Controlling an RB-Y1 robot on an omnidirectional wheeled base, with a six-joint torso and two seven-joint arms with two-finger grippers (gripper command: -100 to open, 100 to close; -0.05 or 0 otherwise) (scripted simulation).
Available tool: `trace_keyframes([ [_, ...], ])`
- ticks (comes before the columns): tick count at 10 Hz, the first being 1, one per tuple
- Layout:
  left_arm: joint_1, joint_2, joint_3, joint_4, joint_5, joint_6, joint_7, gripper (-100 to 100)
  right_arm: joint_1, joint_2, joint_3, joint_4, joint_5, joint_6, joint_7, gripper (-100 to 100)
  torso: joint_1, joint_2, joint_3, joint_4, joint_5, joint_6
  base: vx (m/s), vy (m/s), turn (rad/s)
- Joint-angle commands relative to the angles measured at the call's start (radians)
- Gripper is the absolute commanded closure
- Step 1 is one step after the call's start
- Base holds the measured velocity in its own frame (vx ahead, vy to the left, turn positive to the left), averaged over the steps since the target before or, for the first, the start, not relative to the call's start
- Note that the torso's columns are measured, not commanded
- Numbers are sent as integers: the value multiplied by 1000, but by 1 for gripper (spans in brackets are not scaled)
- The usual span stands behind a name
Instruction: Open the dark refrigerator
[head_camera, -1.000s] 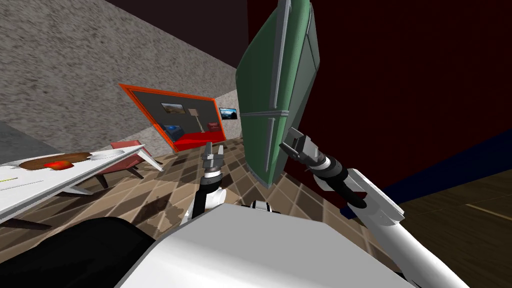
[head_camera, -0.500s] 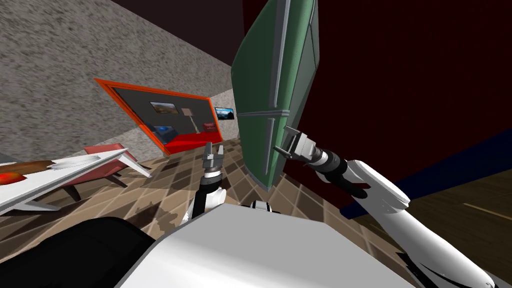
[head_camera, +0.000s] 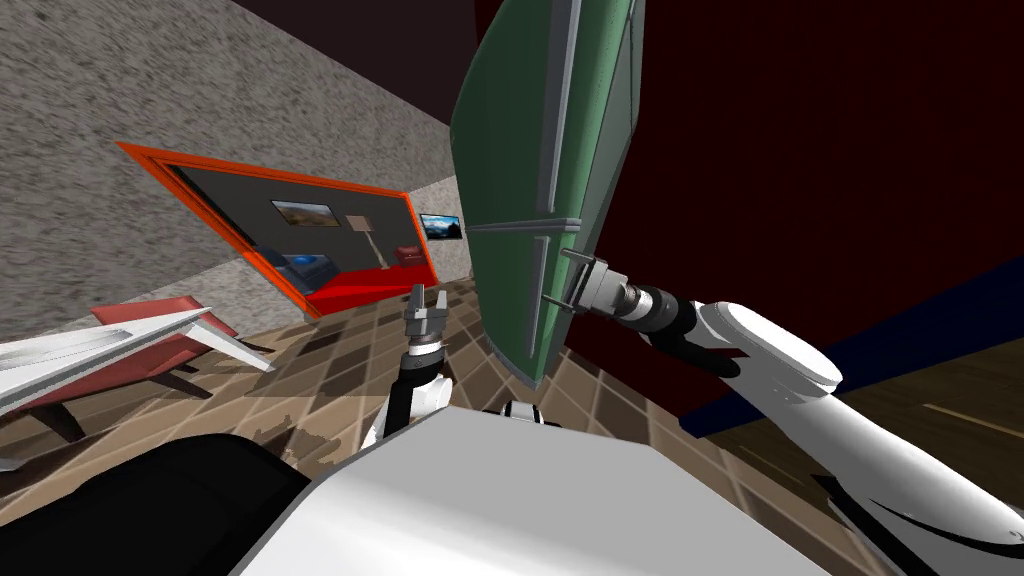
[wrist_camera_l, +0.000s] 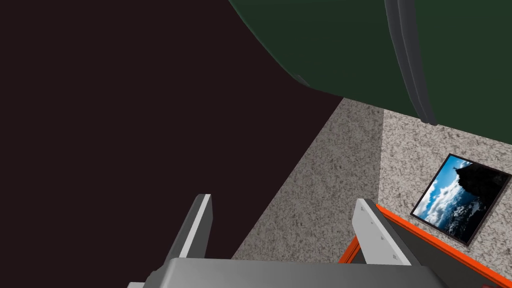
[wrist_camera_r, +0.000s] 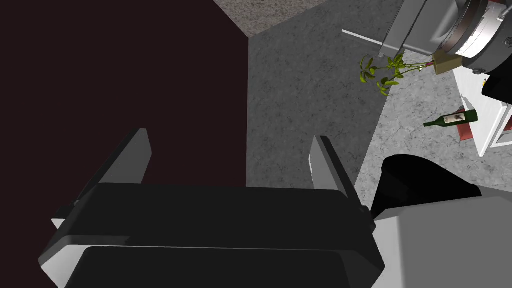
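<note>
Though spread apart, right pincer (head_camera: 555, 277) just beside rounded green refrigerator (head_camera: 510, 150); left pincer (head_camera: 429, 294) spread too.

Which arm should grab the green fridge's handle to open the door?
Right, I think. The right hand, open, is right at the lower handle on the green refrigerator. The left hand, open too, hangs apart from the refrigerator, aimed past it.

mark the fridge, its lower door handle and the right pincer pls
refrigerator (head_camera: 510, 140): head view, green upper door panel.
lower door handle (head_camera: 535, 318): head view, lower stretch of the grey bar.
right pincer (head_camera: 553, 276): head view, midway between its open fingertips.
</note>
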Motion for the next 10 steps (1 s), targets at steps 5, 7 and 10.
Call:
trace_keyframes([
  [5, 0, 0, 0, 0, 0, 0, 0, 0, -149, -180, 28, 51, 100, 8, 124, -100, 1, -3, -2, -1, 0, 0, 102, 41, -77],
  [7, 0, 0, 0, 0, 0, 0, 0, 0, -182, -226, 34, 63, 122, 10, 152, -100, 1, -2, -1, 0, 0, 0, 107, 50, -91],
  [10, 0, 0, 0, 0, 0, 0, 0, 0, -272, -326, 51, 94, 182, 16, 226, -100, 1, -2, -1, 0, 0, 0, 112, 53, -104],
])
